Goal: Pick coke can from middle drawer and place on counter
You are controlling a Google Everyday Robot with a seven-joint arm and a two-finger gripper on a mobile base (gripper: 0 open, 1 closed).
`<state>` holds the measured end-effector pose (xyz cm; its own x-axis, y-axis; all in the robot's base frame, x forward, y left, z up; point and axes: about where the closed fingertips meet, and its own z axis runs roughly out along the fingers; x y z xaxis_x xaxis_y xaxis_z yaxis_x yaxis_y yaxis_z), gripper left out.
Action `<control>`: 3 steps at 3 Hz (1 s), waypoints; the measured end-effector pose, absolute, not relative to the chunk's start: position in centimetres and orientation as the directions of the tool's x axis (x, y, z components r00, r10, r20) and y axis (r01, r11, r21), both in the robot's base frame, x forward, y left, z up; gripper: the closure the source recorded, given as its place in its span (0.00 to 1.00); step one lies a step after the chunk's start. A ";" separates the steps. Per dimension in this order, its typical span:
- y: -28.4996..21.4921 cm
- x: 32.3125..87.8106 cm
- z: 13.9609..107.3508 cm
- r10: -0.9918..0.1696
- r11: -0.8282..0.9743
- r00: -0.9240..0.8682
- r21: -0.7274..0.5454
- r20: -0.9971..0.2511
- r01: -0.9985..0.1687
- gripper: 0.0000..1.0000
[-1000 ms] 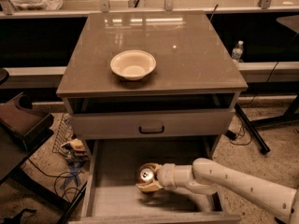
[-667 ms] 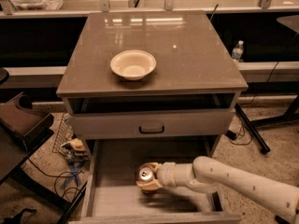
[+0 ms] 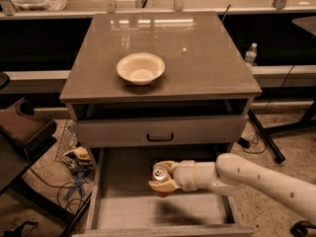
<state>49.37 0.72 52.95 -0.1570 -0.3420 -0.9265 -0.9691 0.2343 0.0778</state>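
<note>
The coke can, red-orange with a silver top, is held upright in my gripper, which is shut around it. The cream fingers wrap its sides, and the pale arm reaches in from the lower right. The can hangs a little above the pale bottom of the open middle drawer. The counter is the glossy grey-brown slab on top of the cabinet, above and behind the gripper.
A cream bowl sits on the counter's left middle. A closed drawer front with a black handle overhangs the open drawer. A water bottle stands at the right. Cables and clutter lie on the floor at the left.
The gripper has lifted the coke can slightly upward and a little right, away from the drawer bottom. The bowl and the drawers have not moved.
</note>
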 end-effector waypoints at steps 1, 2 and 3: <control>-1.5 49.1 59.4 -0.290 0.263 -0.188 0.111 -0.938 -0.958 1.00; -4.5 49.0 66.0 -0.218 0.294 -0.204 0.135 -0.954 -0.946 1.00; -7.7 49.7 74.9 -0.154 0.337 -0.188 0.128 -0.970 -0.933 1.00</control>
<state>49.67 -7.66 74.89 -0.1884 -0.1543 -0.9699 -0.9328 0.3369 0.1276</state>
